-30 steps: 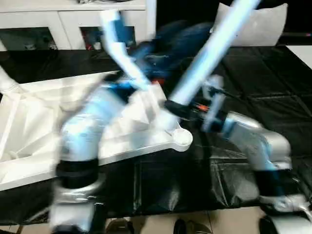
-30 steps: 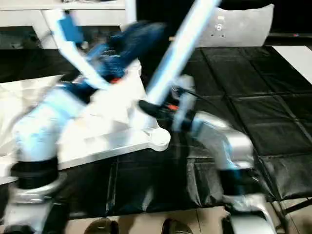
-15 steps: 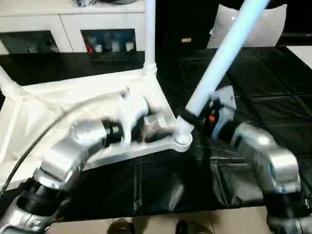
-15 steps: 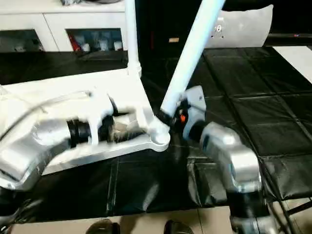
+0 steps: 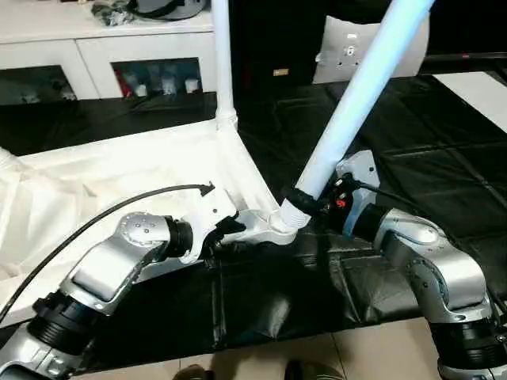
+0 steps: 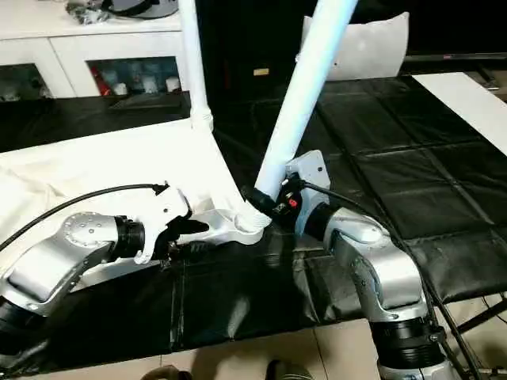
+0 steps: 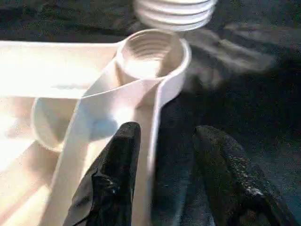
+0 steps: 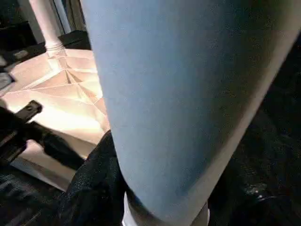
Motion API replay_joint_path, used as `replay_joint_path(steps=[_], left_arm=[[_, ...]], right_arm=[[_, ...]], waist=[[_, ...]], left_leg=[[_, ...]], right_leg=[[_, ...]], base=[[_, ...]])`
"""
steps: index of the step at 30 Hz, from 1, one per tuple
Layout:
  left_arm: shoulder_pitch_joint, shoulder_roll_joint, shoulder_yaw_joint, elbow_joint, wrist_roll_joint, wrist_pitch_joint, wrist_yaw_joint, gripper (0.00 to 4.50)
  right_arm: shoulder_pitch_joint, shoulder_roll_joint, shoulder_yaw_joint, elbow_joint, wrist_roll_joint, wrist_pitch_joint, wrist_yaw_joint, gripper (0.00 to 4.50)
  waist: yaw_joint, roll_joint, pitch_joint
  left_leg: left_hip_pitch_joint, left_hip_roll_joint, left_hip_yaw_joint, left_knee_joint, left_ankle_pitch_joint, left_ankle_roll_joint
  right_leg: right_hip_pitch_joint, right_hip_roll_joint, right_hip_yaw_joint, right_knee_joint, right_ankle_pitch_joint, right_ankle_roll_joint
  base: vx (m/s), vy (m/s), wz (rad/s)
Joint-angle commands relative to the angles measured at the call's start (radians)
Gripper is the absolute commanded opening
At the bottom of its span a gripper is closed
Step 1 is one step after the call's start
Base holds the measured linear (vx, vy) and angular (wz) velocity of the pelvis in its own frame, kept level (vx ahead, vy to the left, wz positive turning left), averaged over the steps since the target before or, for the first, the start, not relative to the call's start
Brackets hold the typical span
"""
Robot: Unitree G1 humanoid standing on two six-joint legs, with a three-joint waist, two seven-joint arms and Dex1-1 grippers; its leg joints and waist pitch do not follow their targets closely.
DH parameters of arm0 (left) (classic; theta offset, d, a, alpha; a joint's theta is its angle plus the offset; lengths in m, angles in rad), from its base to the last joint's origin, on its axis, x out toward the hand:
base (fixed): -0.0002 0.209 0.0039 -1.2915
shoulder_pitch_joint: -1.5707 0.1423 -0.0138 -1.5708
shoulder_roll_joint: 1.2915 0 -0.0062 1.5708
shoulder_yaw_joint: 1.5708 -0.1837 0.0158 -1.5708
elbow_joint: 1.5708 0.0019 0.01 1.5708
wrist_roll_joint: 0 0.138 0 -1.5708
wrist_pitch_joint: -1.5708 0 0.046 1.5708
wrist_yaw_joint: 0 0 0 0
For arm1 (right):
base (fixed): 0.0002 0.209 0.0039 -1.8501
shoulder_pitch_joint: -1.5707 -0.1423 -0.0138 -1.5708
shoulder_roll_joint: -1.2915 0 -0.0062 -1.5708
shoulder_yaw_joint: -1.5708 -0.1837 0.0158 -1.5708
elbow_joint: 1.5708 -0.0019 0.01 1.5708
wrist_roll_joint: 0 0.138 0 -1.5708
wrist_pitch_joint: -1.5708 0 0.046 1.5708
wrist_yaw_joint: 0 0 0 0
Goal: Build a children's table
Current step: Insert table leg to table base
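Note:
The white table top (image 5: 95, 182) lies upside down on a black mat. One white leg (image 5: 223, 63) stands upright in its far corner. My right gripper (image 5: 303, 198) is shut on a second leg (image 5: 356, 95) just above its ribbed end (image 7: 174, 9). That leg is tilted, and its end sits just beside the open threaded corner socket (image 7: 150, 52) at the near right corner. My left gripper (image 7: 164, 136) straddles the table top's rim just short of that socket. One finger is inside the rim and the other outside, with a gap showing.
The black mat (image 5: 444, 158) covers the work table around the table top. A white cabinet (image 5: 119, 47) with glass doors stands at the back left, a white cushion-like panel (image 5: 348, 47) at the back right. A black cable (image 5: 95, 218) trails over my left forearm.
My left arm swung down from above the table top to its near rim by the corner socket, and its fingers have drawn closer together. The right gripper kept its hold on the tilted leg.

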Motion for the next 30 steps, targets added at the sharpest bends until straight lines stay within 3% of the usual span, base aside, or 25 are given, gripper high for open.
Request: replay_joint_path(steps=[1,4,5,6,9,17,21,30], left_arm=[[-0.021,0.000,-0.003,0.030,0.033,-0.024,0.023,1.74],[-0.029,-0.012,0.004,0.066,0.051,-0.043,0.042,1.59],[-0.031,-0.015,0.006,0.073,0.054,-0.044,0.040,1.46],[-0.033,-0.019,0.007,0.078,0.056,-0.040,0.035,1.36],[-0.033,-0.017,-0.004,0.093,0.073,-0.040,0.020,1.16],[-0.015,0.002,-0.018,0.065,0.066,-0.022,-0.031,0.56],[-0.017,0.013,-0.027,0.082,0.105,-0.017,-0.033,0.22],[-0.008,0.034,-0.049,0.066,0.140,-0.032,-0.055,0.00]], right_arm=[[0.003,-0.006,0.002,-0.016,-0.005,-0.018,0.004,1.90],[0.004,-0.006,0.007,-0.016,-0.005,-0.019,0.003,1.90],[0.005,-0.006,0.009,-0.016,-0.006,-0.019,0.004,1.90],[0.005,-0.007,0.011,-0.016,-0.007,-0.019,0.006,1.90],[0.008,-0.010,0.017,-0.015,-0.011,-0.021,0.011,1.90],[0.009,-0.024,0.018,-0.006,-0.009,-0.019,0.022,1.90],[0.001,-0.025,0.021,0.007,-0.012,-0.019,0.030,1.90],[0.001,-0.023,0.040,0.013,-0.016,-0.015,0.044,1.90]], waist=[[-0.008,0.006,-0.060],[-0.015,0.010,-0.059],[-0.017,0.016,-0.061],[-0.021,0.012,-0.063],[-0.023,0.012,-0.064],[-0.019,0.013,-0.065],[-0.015,0.012,-0.066],[-0.013,0.011,-0.065]], left_leg=[[0.027,0.008,-0.012,-0.070,-0.424,0.017],[0.029,0.012,-0.015,-0.071,-0.442,0.020],[0.033,0.019,-0.020,-0.074,-0.463,0.018],[0.026,0.025,-0.024,-0.079,-0.467,0.016],[0.018,0.023,-0.025,-0.081,-0.451,0.014],[0.017,0.027,-0.023,-0.084,-0.416,0.021],[0.014,0.028,-0.020,-0.085,-0.391,0.024],[0.013,0.028,-0.019,-0.088,-0.376,0.026]], right_leg=[[0.033,-0.062,0.012,-0.113,-0.661,0.022],[0.036,-0.065,-0.004,-0.119,-0.664,0.034],[0.040,-0.069,-0.009,-0.118,-0.643,0.026],[0.048,-0.072,-0.008,-0.111,-0.603,0.017],[0.051,-0.079,0.001,-0.102,-0.583,-0.002],[0.049,-0.080,0.011,-0.093,-0.536,-0.037],[0.051,-0.081,0.019,-0.085,-0.502,-0.060],[0.052,-0.080,0.023,-0.081,-0.493,-0.071]], base=[[0.000,0.000,0.00],[0.000,0.000,0.00],[0.000,0.000,0.00],[0.000,0.000,0.00],[0.000,0.000,0.00],[0.000,0.000,0.00],[0.000,0.000,0.00],[0.000,0.000,0.00]])
